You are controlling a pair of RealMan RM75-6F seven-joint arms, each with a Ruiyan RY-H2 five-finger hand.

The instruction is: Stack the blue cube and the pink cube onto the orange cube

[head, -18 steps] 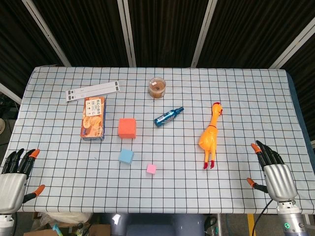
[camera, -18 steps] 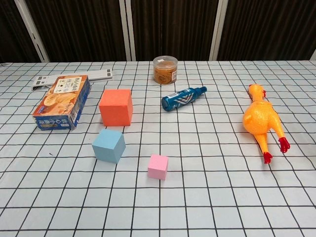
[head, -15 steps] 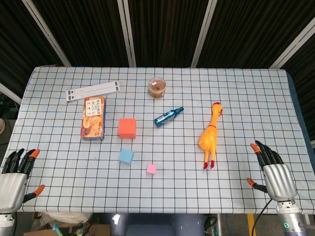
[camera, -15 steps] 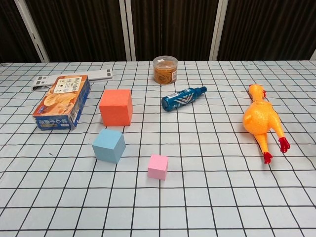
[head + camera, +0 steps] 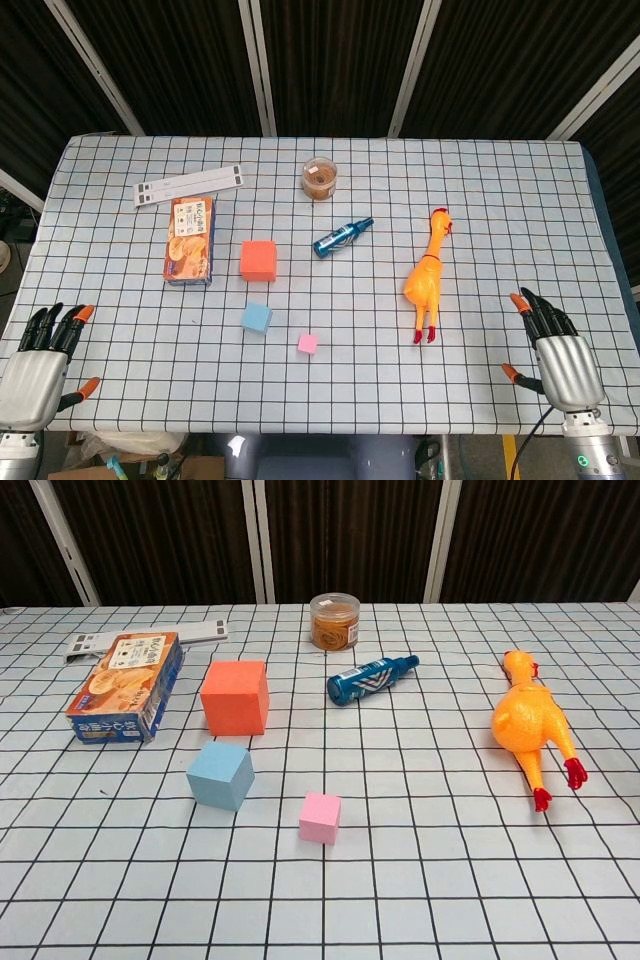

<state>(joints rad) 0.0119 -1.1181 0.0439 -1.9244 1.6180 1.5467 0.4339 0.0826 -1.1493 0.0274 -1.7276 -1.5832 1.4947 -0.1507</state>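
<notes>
The orange cube (image 5: 258, 260) (image 5: 235, 697) stands on the checked tablecloth left of centre. Just in front of it sits the smaller blue cube (image 5: 256, 318) (image 5: 221, 775). The little pink cube (image 5: 308, 344) (image 5: 320, 817) lies to the right of the blue one, apart from it. My left hand (image 5: 42, 364) hovers at the table's front left corner, fingers spread, holding nothing. My right hand (image 5: 560, 355) hangs at the front right corner, fingers also apart and empty. Neither hand shows in the chest view.
A snack box (image 5: 190, 240) lies left of the orange cube, with a white strip (image 5: 189, 185) behind it. A brown jar (image 5: 320, 178), a blue bottle (image 5: 342, 237) on its side and a rubber chicken (image 5: 427, 278) lie further right.
My left hand has shifted slightly to the right and forward. The cubes and the right hand have not moved.
</notes>
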